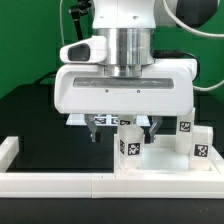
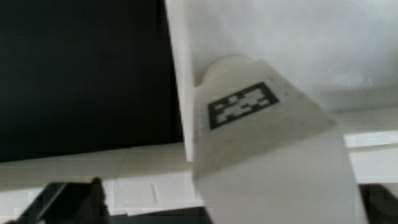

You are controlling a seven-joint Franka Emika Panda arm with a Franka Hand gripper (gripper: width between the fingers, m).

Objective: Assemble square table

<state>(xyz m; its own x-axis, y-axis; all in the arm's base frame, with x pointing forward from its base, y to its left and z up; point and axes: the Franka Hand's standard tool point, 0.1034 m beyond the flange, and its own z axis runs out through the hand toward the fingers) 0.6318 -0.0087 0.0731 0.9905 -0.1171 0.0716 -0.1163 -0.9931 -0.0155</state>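
The arm's white wrist housing fills the middle of the exterior view, hung low over the black table (image 1: 30, 110), and the gripper (image 1: 120, 126) is seen just beneath it. Its two dark fingers (image 1: 96, 126) are held spread wide, with nothing pinched between them.

A leg (image 1: 131, 146) with a black-and-white tag is stood upright just below and between the fingers, near the camera; it is not touched by the finger on the exterior view's left (a gap is seen there), but whether it is touched by the one on the right cannot be told. Two more tagged legs are seen to the exterior view's right: one (image 1: 186, 128) further back, one (image 1: 200, 148) nearer. All three are set on or against the white tabletop (image 1: 160, 166), which lies at the near right of the scene, its raised edge facing the camera.

A long white rail (image 1: 50, 182) is run across the near edge of the table, with a short upturned end at the exterior view's left.

In the wrist view, a white tagged leg (image 2: 249, 120) is caught very close, blurred, with its tag turned askew. Black table (image 2: 89, 80) is seen beside it, a white surface past it, and a dark fingertip (image 2: 68, 200) shows at the frame's edge, apart from the leg.
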